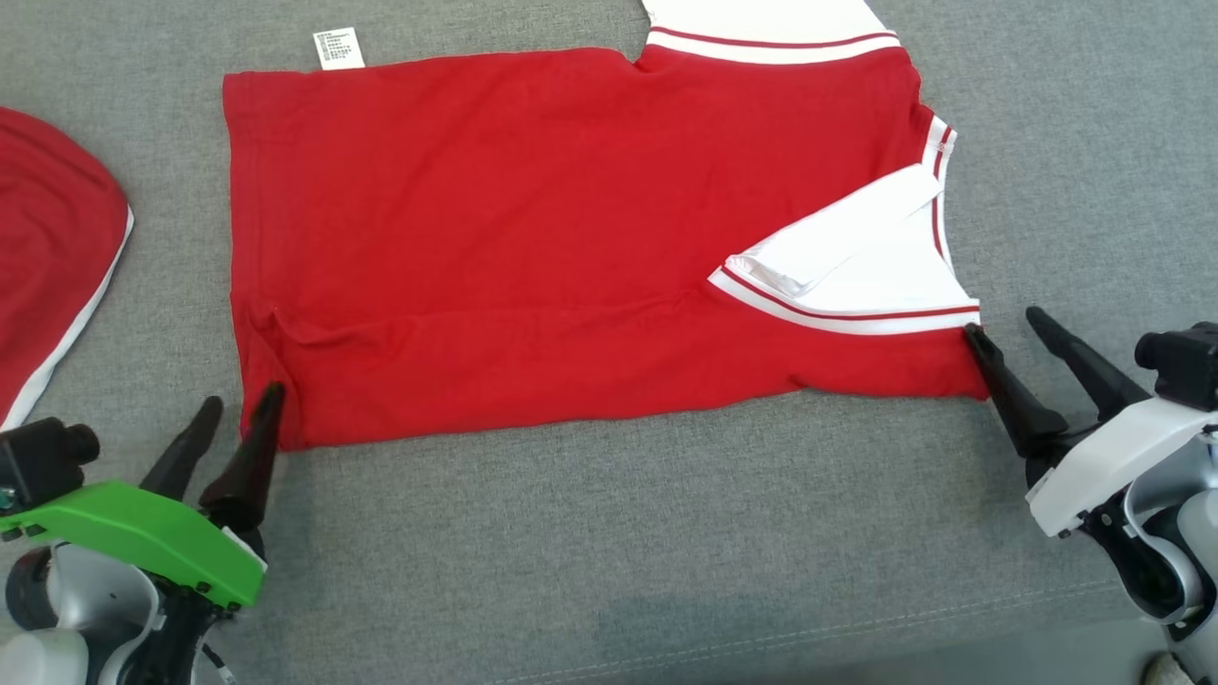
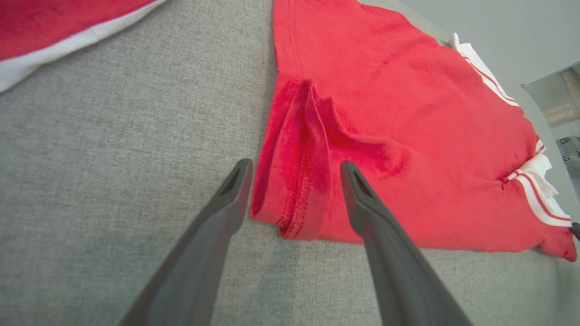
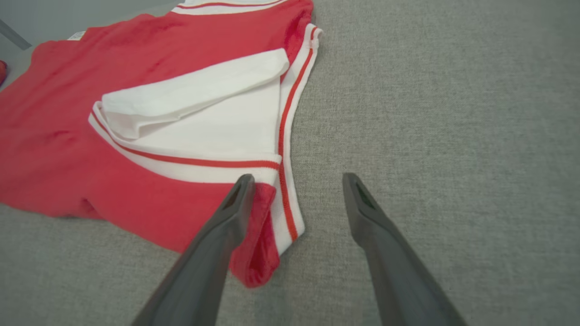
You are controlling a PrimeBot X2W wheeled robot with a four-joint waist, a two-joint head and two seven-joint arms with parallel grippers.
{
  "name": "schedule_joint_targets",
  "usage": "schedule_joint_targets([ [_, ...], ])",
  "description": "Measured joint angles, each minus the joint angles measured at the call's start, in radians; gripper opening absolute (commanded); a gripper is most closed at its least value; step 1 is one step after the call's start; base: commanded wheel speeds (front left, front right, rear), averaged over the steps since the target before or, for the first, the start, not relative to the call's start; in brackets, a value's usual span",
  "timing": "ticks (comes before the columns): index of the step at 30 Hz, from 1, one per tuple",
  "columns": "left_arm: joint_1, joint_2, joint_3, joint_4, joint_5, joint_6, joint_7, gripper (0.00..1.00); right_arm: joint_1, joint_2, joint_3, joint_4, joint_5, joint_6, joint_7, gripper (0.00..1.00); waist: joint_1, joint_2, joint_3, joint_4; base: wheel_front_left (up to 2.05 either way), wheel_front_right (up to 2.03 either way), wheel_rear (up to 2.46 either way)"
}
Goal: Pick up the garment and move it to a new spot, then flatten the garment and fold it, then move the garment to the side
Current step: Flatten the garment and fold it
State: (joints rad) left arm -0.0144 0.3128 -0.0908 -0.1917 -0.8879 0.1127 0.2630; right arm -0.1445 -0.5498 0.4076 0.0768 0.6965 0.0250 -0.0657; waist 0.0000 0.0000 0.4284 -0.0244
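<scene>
The garment (image 1: 533, 238) is a red shirt with white, red-striped sleeves, lying partly folded across the grey cushion (image 1: 666, 533). My left gripper (image 1: 238, 407) stands open at its near left corner, one finger over the hem, the other on the cushion. In the left wrist view the folded hem corner (image 2: 297, 199) lies between the open fingers of the left gripper (image 2: 294, 174). My right gripper (image 1: 1009, 328) is open at the near right corner beside the white sleeve (image 1: 856, 266). The right wrist view shows the right gripper (image 3: 297, 183) straddling the striped edge (image 3: 283, 213), nothing clamped.
A second red cloth with a white border (image 1: 52, 247) lies at the far left of the cushion. A white care label (image 1: 338, 48) sticks out at the shirt's far left corner. Bare grey cushion stretches along the near side and to the right (image 3: 453, 113).
</scene>
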Motion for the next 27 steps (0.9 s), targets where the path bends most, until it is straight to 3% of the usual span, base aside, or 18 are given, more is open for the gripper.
schedule_joint_targets([
  [10, 0.004, -0.012, -0.046, 0.012, -0.017, -0.024, 0.01, 1.0, 0.021, 0.021, 0.028, 0.032, 0.001, 0.009, -0.004, 1.0, 0.0, 0.0, 0.005, -0.001, 0.0, 0.0, 0.0],
  [27, 0.013, 0.013, -0.044, 0.088, -0.003, -0.025, 0.019, 1.0, 0.027, 0.044, 0.051, 0.057, 0.026, 0.028, -0.008, 1.0, 0.0, 0.0, -0.004, -0.004, 0.0, 0.0, 0.0],
])
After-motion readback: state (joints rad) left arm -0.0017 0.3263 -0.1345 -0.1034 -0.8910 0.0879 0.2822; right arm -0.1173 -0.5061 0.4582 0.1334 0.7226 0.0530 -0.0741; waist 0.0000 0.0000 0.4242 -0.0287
